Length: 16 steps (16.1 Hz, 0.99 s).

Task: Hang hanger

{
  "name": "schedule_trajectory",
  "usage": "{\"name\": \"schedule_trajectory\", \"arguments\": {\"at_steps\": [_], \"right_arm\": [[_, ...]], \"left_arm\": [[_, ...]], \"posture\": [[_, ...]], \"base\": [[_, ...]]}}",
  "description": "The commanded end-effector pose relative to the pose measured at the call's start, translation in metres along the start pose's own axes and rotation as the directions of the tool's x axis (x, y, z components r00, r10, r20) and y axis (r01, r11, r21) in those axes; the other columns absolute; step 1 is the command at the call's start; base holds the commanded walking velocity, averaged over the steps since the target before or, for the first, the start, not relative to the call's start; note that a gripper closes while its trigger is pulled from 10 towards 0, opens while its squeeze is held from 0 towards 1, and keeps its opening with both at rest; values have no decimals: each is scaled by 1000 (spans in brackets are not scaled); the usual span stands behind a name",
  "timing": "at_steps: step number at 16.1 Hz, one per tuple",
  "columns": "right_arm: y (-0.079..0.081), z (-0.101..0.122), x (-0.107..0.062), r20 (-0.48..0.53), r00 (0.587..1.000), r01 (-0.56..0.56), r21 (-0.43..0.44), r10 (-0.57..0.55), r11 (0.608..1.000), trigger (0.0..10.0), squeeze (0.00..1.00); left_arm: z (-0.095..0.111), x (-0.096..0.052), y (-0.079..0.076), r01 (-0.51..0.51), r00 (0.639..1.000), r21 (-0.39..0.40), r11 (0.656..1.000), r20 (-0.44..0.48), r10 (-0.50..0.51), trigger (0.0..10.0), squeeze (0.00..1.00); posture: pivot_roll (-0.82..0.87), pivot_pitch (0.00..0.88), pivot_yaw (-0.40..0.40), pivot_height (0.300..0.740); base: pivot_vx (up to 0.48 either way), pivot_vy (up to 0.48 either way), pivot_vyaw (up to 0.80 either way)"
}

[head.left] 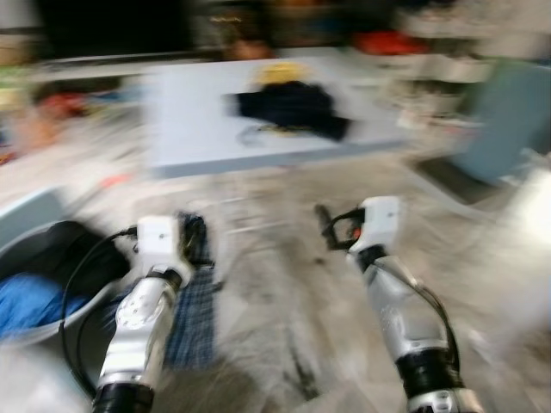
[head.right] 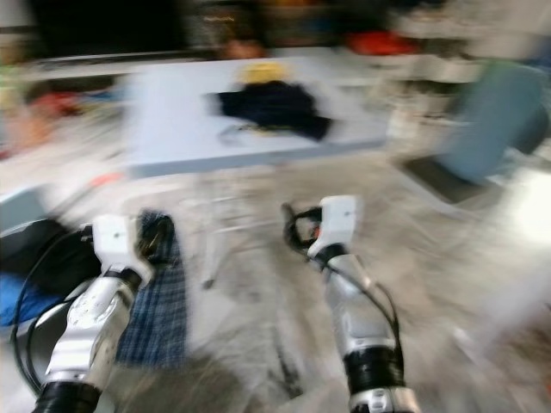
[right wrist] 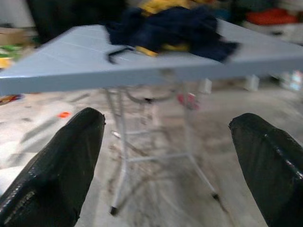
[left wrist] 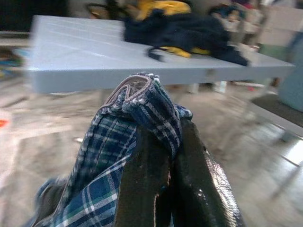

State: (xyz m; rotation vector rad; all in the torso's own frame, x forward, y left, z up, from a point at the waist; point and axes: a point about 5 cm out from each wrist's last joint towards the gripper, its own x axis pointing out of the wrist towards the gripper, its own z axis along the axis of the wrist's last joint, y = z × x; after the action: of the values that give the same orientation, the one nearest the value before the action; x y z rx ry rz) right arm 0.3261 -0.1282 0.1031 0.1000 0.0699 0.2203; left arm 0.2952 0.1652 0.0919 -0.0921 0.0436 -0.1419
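1. No hanger to be made out anywhere in these blurred pictures; cannot tell where it is.
2. Blue plaid cloth pinched between the closed fingers of the left gripper, its bunched edge poking out above the fingertips, the rest hanging down toward the floor at 7 o'clock in the head views.
3. Right gripper held up at about 5 o'clock, fingers spread wide with nothing between them, pointed at the table legs.
4. Grey-blue folding table straight ahead at 12 o'clock, on thin metal legs.
5. Heap of dark navy clothes on the tabletop, toward its far right part, with something yellow at the back edge of the heap and a dark strap lying just beside it.
6. Basin at 8 o'clock on the floor, near the left arm, with dark and bright blue cloth inside.
7. Pale mottled floor under both arms, scuffed dark in places.
8. Blue-grey chair-like shape at 2 o'clock, too blurred to name for sure.
9. Red and orange clutter along the far wall at 12 to 1 o'clock, too smeared to tell apart.
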Motion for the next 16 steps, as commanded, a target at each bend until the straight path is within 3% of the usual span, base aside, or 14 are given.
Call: {"name": "schedule_trajectory", "arguments": {"at_steps": [1, 8, 11, 16], "right_arm": [[-8, 8, 1, 19, 1000, 22, -13, -22, 1000, 10000, 0], [-8, 7, -1, 18, 999, 28, -13, -28, 1000, 10000, 0], [-8, 8, -1, 22, 999, 30, -12, -30, 999, 10000, 0], [-7, 6, 0, 15, 999, 39, -7, -39, 999, 10000, 0]], "left_arm": [[11, 6, -8, 33, 999, 6, 999, 41, -33, 10000, 0], [9, 7, -8, 42, 999, 2, 999, 31, -42, 10000, 0], [3, 8, -9, 32, 999, 8, 999, -17, -32, 10000, 0], [9, 8, -8, 50, 998, 68, 996, 26, -52, 10000, 0]], "posture": [[-79, 0, 13, 740], [-82, 0, 17, 740], [-79, 0, 17, 740], [-73, 0, 19, 740]], "base": [[334, 345, -800], [333, 346, -800], [211, 224, 0], [0, 0, -123]]}}
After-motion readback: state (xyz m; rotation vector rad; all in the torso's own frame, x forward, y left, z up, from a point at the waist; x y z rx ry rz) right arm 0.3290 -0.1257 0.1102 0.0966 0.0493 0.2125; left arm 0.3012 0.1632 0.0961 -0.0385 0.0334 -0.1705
